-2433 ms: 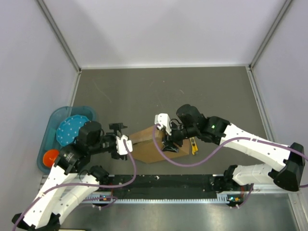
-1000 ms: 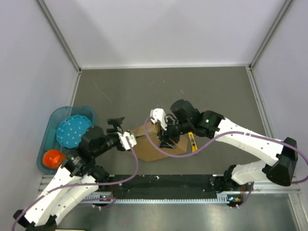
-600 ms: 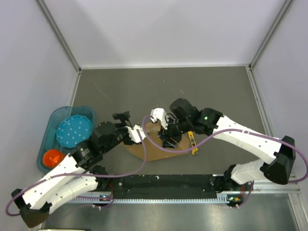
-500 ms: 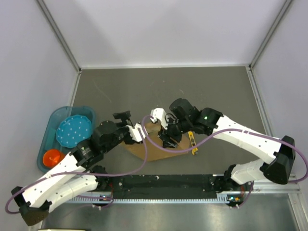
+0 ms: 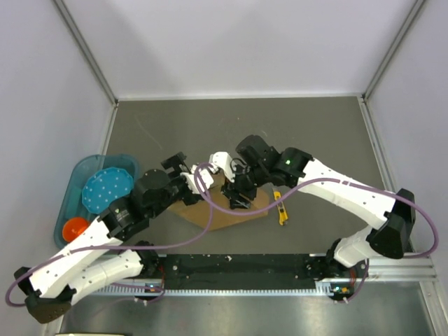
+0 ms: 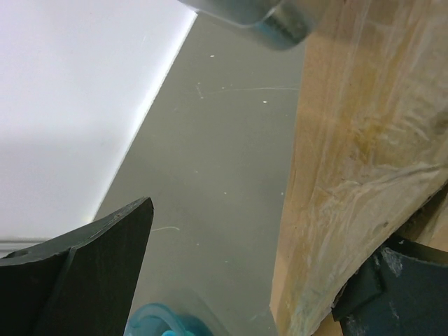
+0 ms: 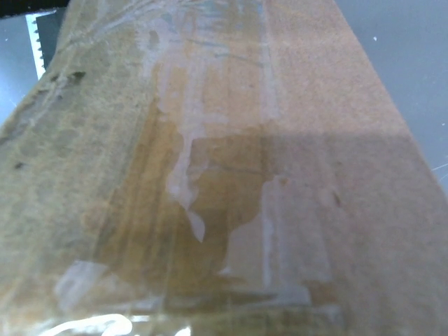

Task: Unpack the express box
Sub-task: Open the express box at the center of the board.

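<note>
Top external: the express box (image 5: 238, 214) has swung toward 9 o'clock, its taped end already cut open. The left gripper (image 5: 196, 185) gapes beside its edge, while the right gripper (image 5: 235, 199) hides its spread.

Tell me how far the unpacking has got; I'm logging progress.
The cutting is done: tape is cut at the end of the express box. In hand: the left gripper is open at the box's edge, the right gripper sits over its top. Left: opening the box wider, emptying.
</note>
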### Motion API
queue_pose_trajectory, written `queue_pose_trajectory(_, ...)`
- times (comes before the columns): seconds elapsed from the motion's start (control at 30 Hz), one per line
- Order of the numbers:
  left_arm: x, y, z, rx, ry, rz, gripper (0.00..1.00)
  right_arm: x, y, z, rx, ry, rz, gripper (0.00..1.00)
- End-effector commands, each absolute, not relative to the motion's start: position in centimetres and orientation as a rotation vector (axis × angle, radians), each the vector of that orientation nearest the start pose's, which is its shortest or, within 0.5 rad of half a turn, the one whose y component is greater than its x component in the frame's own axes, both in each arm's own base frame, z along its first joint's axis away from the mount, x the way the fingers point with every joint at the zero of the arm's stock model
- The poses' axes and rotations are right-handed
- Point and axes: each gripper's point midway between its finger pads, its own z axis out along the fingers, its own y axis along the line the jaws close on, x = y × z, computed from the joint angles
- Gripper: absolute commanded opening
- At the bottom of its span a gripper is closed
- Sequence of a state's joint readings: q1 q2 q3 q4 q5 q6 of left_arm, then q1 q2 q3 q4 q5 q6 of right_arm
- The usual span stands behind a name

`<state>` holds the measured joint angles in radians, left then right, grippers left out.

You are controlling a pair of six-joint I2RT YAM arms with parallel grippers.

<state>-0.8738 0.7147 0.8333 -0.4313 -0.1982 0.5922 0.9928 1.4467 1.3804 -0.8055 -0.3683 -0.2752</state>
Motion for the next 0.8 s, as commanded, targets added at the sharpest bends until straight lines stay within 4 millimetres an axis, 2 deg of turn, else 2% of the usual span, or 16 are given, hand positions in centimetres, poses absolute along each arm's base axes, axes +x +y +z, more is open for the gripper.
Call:
queue_pose_trajectory(0.0, 20.4, -21.3, 41.5, 0.808, 1.147, -0.36, 0.99, 16.6, 38.4, 24.3, -1.606, 1.695, 0.838, 0.0)
queue_pose_trajectory(0.07, 20.6, -20.8, 42.4, 0.758, 1.156, -0.363, 0.99, 17.0, 39.0, 24.8, -1.599, 1.682, 0.841, 0.0)
queue_pose_trajectory(0.2, 20.4, -19.5, 45.4, 0.651, 1.143, -0.419, 0.99, 17.5, 40.4, 26.2, -1.571, 1.64, 0.884, 0.0)
queue_pose_trajectory(0.3, 19.7, -19.5, 45.7, 0.6, 1.188, -0.543, 0.99, 17.7, 41.7, 26.5, -1.536, 1.611, 0.94, 0.0)
queue_pose_trajectory(0.4, 18.8, -20.3, 43.6, 0.638, 1.258, -0.667, 0.83, 18.0, 42.3, 26.7, -1.483, 1.613, 0.972, 0.0)
queue_pose_trajectory(0.43, 19.0, -20.0, 42.9, 0.637, 1.278, -0.674, 0.77, 18.3, 42.6, 27.4, -1.453, 1.582, 0.986, 0.0)
queue_pose_trajectory(0.47, 19.0, -19.9, 42.1, 0.631, 1.308, -0.69, 0.6, 18.5, 42.4, 27.8, -1.417, 1.591, 1.004, 0.0)
queue_pose_trajectory(0.5, 19.1, -19.7, 40.5, 0.611, 1.36, -0.703, 0.48, 18.2, 42.1, 28.0, -1.403, 1.579, 1.029, 0.04)
queue_pose_trajectory(0.57, 19.6, -19.1, 39.1, 0.599, 1.4, -0.684, 0.22, 18.3, 42.0, 29.2, -1.349, 1.547, 1.075, 0.06)
queue_pose_trajectory(0.6, 19.8, -19.0, 37.9, 0.594, 1.425, -0.676, 0.19, 18.2, 41.4, 29.3, -1.339, 1.543, 1.09, 0.06)
queue_pose_trajectory(0.77, 19.7, -19.5, 36.6, 0.621, 1.438, -0.694, 0.18, 18.1, 40.7, 30.1, -1.299, 1.518, 1.113, 0.05)
